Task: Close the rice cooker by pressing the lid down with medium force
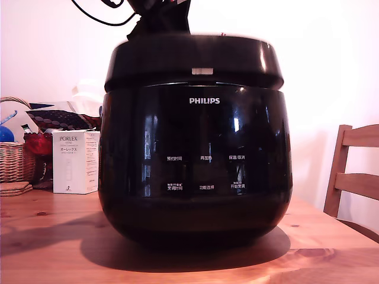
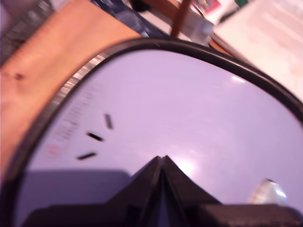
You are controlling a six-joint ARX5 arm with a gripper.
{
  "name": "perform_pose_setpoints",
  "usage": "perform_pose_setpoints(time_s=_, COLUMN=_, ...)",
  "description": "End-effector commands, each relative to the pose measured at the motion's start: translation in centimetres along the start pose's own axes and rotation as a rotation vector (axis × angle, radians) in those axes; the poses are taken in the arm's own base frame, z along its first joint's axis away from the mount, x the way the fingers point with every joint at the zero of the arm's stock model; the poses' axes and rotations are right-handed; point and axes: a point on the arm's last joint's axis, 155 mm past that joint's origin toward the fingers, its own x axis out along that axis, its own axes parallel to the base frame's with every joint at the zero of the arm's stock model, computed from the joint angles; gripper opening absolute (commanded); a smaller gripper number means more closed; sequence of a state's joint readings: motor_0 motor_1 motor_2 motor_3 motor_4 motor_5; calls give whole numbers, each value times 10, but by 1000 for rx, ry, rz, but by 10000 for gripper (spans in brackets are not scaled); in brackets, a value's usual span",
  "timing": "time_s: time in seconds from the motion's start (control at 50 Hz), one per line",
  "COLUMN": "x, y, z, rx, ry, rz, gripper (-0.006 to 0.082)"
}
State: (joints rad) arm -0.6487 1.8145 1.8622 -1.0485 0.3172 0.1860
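wooden table point(image 1: 47, 236) | glossy black rounded rice cooker point(image 1: 195, 171) | domed lid point(image 1: 195, 62) down | fingers point(image 2: 161, 160) together on it

white "philips" lettering sits high on the front of the rice cooker point(image 1: 195, 165), and below it run two rows of three small white chinese button labels, too small to read surely. at the exterior view's left, the white box point(image 1: 75, 161) reads "porlex" with japanese characters beneath. the wrist view's lid markings blur out.
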Motion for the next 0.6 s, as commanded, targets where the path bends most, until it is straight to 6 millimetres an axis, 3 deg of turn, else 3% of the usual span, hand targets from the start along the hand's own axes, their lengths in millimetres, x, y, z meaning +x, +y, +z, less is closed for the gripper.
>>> perform_pose_setpoints(time_s=0.0, x=12, y=-5, z=-23, rx=-24, ry=80, rz=-23, gripper=-24)
perform_pose_setpoints(time_s=0.18, x=11, y=-6, z=-25, rx=-26, ry=89, rz=-26, gripper=-24)
perform_pose_setpoints(time_s=0.58, x=14, y=-9, z=4, rx=24, ry=-25, rz=-27, gripper=-24)
